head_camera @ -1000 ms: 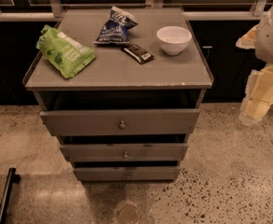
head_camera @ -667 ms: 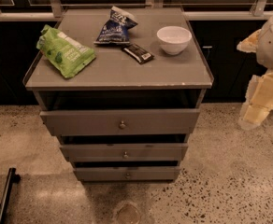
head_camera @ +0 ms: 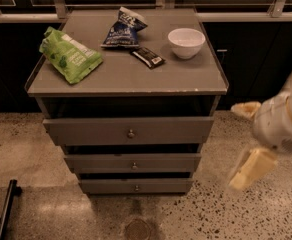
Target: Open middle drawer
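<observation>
Gripper [head_camera: 252,168], cream-coloured, hangs in the air to the right of the cabinet [head_camera: 51,86], well apart from it and level with its lower fronts; it is released, its jaws wide open.

The middle drawer [head_camera: 101,162], a grey front with a small round knob [head_camera: 134,166], sits in the cabinet's face between the top drawer [head_camera: 86,130] and the bottom drawer [head_camera: 106,186], with a dark gap above it.

On the cabinet's top: green bag [head_camera: 70,59] at left, blue bag [head_camera: 123,29] at rear centre, dark bar [head_camera: 147,57] beside it, white bowl [head_camera: 186,42] at right.
</observation>
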Robot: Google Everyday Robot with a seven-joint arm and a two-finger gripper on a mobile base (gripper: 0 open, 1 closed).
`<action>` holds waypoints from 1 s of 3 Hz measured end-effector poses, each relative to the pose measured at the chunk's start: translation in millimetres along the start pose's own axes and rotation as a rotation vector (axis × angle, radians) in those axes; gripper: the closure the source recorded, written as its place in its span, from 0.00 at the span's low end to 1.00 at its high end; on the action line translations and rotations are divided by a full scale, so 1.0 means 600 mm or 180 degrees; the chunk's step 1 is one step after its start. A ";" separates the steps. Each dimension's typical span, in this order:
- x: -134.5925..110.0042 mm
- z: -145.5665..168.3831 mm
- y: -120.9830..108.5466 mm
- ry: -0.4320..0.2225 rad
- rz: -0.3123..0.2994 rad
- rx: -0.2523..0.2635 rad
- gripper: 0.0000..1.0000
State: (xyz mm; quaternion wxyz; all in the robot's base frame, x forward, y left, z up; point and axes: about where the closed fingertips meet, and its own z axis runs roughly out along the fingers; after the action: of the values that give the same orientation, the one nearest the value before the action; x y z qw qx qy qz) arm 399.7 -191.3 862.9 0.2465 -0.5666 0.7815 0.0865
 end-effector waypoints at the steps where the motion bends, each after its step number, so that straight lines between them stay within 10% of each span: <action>1: 0.035 0.159 0.067 -0.0483 0.0497 -0.0359 0.00; 3: 0.089 0.483 0.170 -0.0801 0.1165 -0.0951 0.00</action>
State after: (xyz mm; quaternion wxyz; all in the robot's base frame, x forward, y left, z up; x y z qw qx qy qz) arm 375.6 -81.4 571.9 0.2356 -0.4307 0.8127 0.3138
